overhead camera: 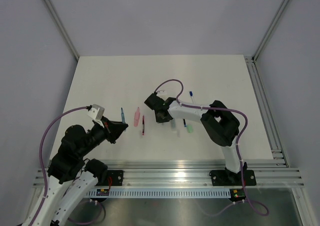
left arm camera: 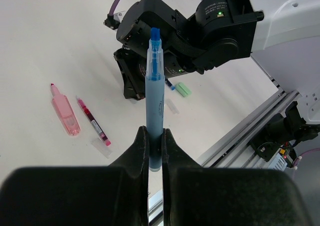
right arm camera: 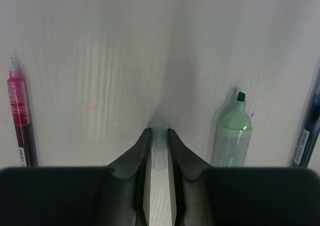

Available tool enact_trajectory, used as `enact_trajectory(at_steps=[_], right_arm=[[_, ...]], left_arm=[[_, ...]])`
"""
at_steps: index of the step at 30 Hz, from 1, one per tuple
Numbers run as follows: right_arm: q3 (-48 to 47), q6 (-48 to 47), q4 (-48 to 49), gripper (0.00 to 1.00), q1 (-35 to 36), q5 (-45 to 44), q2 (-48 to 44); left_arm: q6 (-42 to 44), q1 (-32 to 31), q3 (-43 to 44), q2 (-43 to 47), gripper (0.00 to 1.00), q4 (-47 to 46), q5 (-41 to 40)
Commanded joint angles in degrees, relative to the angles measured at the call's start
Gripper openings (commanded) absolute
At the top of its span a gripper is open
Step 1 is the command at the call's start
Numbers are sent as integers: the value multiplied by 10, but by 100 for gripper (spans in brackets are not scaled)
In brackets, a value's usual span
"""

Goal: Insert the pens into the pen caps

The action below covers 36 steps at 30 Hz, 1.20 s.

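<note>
— What did we see in the left fingers (left arm camera: 137, 153)?
— We saw them shut tight on a blue pen (left arm camera: 155, 96), its tip sticking out over the worktop (overhead camera: 110, 81).
— And the right fingers (right arm camera: 136, 155)?
— We saw them low over the worktop, pinching a small clear cap (right arm camera: 159, 146). A green pen (right arm camera: 232, 136) lay on one side of it, a red pen (right arm camera: 19, 116) on the other.

Translucent blue highlighter (left arm camera: 154, 111) with brighter blue tip, pale pink highlighter (left arm camera: 65, 115) and red pen (left arm camera: 92, 122) at lower left, mint-green highlighter (right arm camera: 232, 136) with dark green tip, clear whitish cap (right arm camera: 159, 146), white counter (overhead camera: 110, 81)
</note>
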<state>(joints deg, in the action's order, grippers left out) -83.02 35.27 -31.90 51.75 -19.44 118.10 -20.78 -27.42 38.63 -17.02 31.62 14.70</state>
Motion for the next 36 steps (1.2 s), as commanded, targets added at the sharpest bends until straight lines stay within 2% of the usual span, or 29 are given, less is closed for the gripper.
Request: enact_trajectory(at_steps=[1, 2, 5, 10, 14, 20, 23, 26, 30, 36], right_arm=[[8, -7, -10, 19, -6, 9, 36], [10, -7, -10, 10, -5, 7, 36], [27, -4, 6, 0, -6, -2, 14], [125, -12, 124, 0, -5, -17, -102], [193, -15, 203, 0, 3, -2, -244], [290, -19, 304, 0, 26, 14, -435], [337, -24, 354, 0, 28, 20, -533], [366, -30, 380, 0, 27, 24, -613], [380, -39, 418, 0, 28, 33, -677], [365, -45, 508, 0, 28, 58, -681]], left_arm=[[7, 3, 14, -7, 0, -16, 9], [7, 3, 14, -11, 0, -16, 10], [6, 3, 12, -14, 0, -17, 14], [-1, 3, 15, -43, 0, -34, 31], [-31, 3, 28, -85, 0, -73, 90], [-102, 3, 68, -173, 0, -184, 172], [-140, -2, 78, -223, 0, -266, 194], [-157, -18, 90, -257, 0, -301, 196], [-159, -29, 118, -310, 0, -343, 211], [-121, -32, 87, -311, 0, -350, 212]])
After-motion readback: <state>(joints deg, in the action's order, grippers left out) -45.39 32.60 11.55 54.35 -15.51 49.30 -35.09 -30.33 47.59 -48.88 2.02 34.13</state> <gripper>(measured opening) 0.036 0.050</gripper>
